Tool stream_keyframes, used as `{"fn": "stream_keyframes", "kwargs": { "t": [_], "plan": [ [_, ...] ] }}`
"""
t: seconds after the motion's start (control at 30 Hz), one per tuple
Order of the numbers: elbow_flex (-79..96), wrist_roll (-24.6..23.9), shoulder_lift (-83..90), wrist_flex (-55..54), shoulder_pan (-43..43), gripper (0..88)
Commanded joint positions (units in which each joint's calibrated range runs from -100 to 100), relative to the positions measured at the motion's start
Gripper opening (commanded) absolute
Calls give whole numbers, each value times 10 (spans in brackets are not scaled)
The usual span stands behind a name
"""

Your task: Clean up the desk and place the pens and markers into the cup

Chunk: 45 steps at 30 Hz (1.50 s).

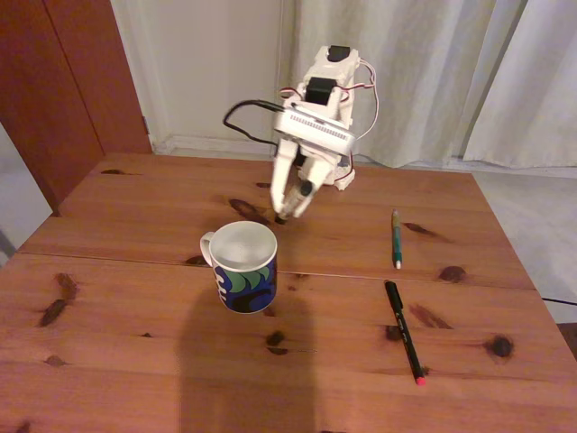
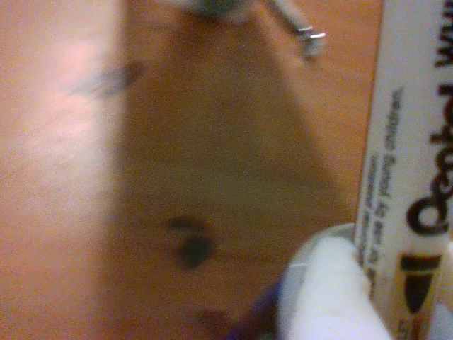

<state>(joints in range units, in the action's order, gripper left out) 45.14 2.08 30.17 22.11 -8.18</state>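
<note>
My gripper (image 1: 290,204) hangs over the desk (image 1: 126,298), just behind and slightly right of the cup (image 1: 245,278). It is shut on the white marker (image 1: 301,189), which slants down with its black tip near the cup's far rim. In the wrist view the marker's printed white barrel (image 2: 407,177) runs down the right side, and the cup's white rim (image 2: 322,283) lies blurred at the bottom. The cup stands upright with its handle to the left, and its inside looks bare. The teal-green pen (image 1: 396,239) and the black pen with a pink-red tip (image 1: 405,332) lie on the desk to the right.
A black cable (image 1: 245,112) loops out to the left of the arm's wrist. White curtains and a brown door stand beyond the desk. The desk's right edge runs well to the right of the two pens. A dark shadow falls on the desk in front of the cup.
</note>
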Motion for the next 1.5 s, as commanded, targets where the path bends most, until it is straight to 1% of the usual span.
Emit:
{"fn": "stream_keyframes", "kwargs": {
  "t": [0.0,0.27,0.43,0.8,1.47],
  "plan": [
    [-28,-14,32,-49,-20,7],
    [-27,-19,25,-134,-33,7],
    [-28,-47,-7,-191,-30,7],
    [-28,-47,-107,-264,-31,7],
    [-19,-47,-190,-270,-57,13]
  ]
}}
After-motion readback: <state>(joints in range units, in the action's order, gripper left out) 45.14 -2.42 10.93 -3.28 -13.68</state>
